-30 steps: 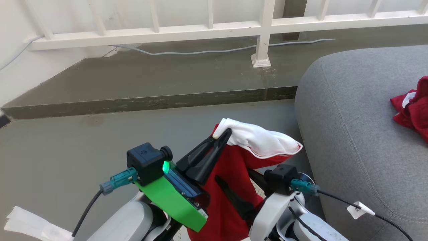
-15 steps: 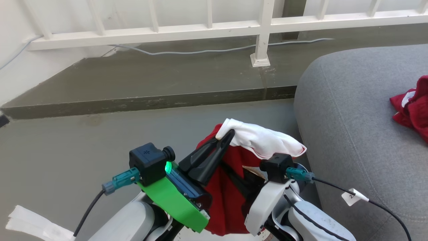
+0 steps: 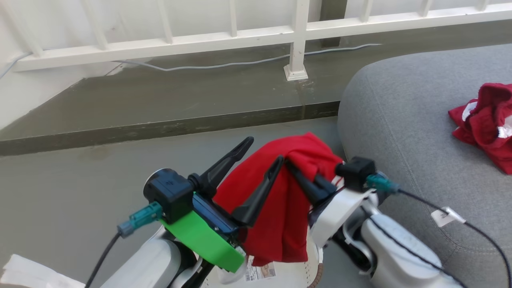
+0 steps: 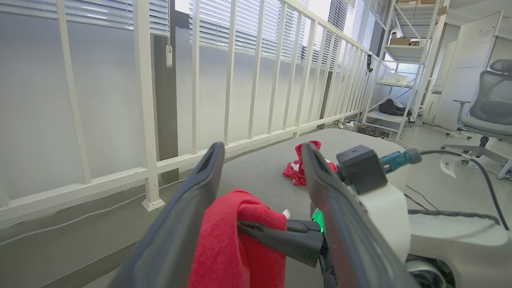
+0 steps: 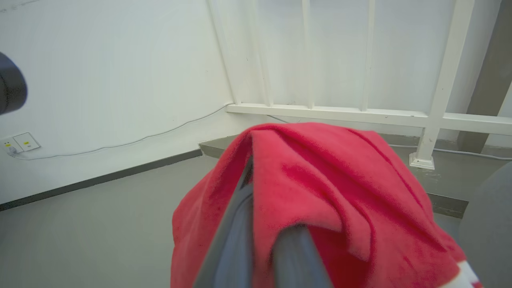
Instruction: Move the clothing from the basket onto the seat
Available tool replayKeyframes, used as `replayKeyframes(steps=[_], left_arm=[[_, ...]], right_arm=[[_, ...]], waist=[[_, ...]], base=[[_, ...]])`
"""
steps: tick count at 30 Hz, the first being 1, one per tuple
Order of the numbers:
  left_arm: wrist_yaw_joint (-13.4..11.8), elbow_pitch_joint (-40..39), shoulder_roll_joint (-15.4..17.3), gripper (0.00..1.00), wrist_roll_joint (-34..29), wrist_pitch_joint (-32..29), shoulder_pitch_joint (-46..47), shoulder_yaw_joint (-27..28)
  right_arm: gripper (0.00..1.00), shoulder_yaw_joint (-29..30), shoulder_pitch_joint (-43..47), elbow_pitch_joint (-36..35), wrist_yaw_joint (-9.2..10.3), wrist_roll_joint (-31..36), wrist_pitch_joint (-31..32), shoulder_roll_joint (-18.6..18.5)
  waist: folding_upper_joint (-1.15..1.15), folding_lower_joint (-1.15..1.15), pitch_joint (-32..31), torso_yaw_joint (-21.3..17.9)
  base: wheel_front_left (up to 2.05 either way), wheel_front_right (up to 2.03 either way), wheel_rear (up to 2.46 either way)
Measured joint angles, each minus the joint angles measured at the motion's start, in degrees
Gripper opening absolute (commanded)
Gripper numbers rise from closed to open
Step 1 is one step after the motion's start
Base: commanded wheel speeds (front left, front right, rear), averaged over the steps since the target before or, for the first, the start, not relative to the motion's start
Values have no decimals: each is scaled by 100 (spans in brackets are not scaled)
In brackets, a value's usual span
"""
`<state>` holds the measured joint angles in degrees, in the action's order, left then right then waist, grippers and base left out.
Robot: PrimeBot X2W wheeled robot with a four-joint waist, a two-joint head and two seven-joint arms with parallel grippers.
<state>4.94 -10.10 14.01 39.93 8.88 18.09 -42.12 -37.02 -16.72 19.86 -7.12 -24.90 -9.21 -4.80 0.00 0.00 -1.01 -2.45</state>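
**Right pincer clamps the red garment, left one stands wide**

Centre frame, the right gripper [image 3: 289, 164] is pinched tight on a fold of the red garment [image 3: 280, 216], which hangs above the cream basket [image 3: 298, 274] at the bottom edge. Just left, the left gripper [image 3: 262, 152] is spread wide, cloth between its fingers, clamping nothing. Far right, a second red-and-white garment [image 3: 486, 120] lies crumpled on the grey seat [image 3: 400, 120].

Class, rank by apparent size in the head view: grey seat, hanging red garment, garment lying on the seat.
1. Grey seat
2. Hanging garment
3. Garment on the seat: farther away and cut off, so unsure.
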Motion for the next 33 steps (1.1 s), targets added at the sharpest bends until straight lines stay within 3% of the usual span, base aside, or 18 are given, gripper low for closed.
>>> replayKeyframes(steps=[7, 15, 33], left_arm=[[-45, 10, 127, 100, -255, -113, -29, -257], [-48, 44, 302, 100, -367, -282, -92, -482], [-198, -57, 667, 100, -861, -591, -180, -616]], right_arm=[[0, 467, -329, 118, 24, -24, -138, -292], [0, 973, -650, 186, 204, -38, -238, -675], [0, 1557, -752, 132, 380, -199, -390, -964]], waist=[[0, 0, 40, -177], [0, 0, 143, -450], [0, 0, 654, -1304]], base=[[0, 0, 0], [0, 0, 0], [0, 0, 0]])
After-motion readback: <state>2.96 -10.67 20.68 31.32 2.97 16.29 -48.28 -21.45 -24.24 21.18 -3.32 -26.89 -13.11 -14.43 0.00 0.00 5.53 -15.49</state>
